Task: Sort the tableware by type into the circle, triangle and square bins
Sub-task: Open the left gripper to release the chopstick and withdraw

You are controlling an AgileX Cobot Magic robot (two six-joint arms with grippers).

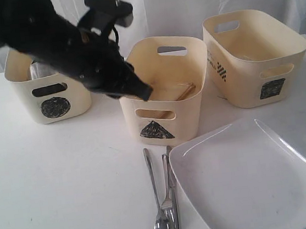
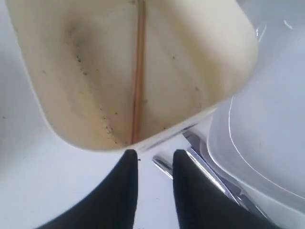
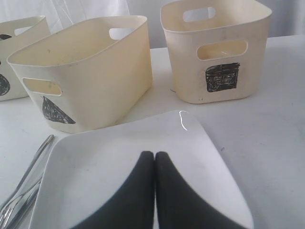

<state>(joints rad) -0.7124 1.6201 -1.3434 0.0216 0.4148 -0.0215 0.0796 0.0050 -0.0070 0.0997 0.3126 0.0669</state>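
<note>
My left gripper [image 1: 142,91] hangs over the near rim of the triangle bin [image 1: 162,99], open, with nothing between its black fingers [image 2: 128,191]. Wooden chopsticks [image 2: 138,71] lie on that bin's floor. In front of the bin, a steel spoon [image 1: 161,227], fork [image 1: 166,193] and knife [image 1: 175,211] lie side by side on the table. The large white square plate [image 1: 249,181] sits to their right. My right gripper [image 3: 155,157] is shut and empty, held well above the table. It does not show in the exterior view.
The circle bin [image 1: 51,90] stands at the back left with something pale inside. The wider square bin [image 1: 256,53] stands at the back right. A white curtain hangs behind the white table [image 1: 56,186].
</note>
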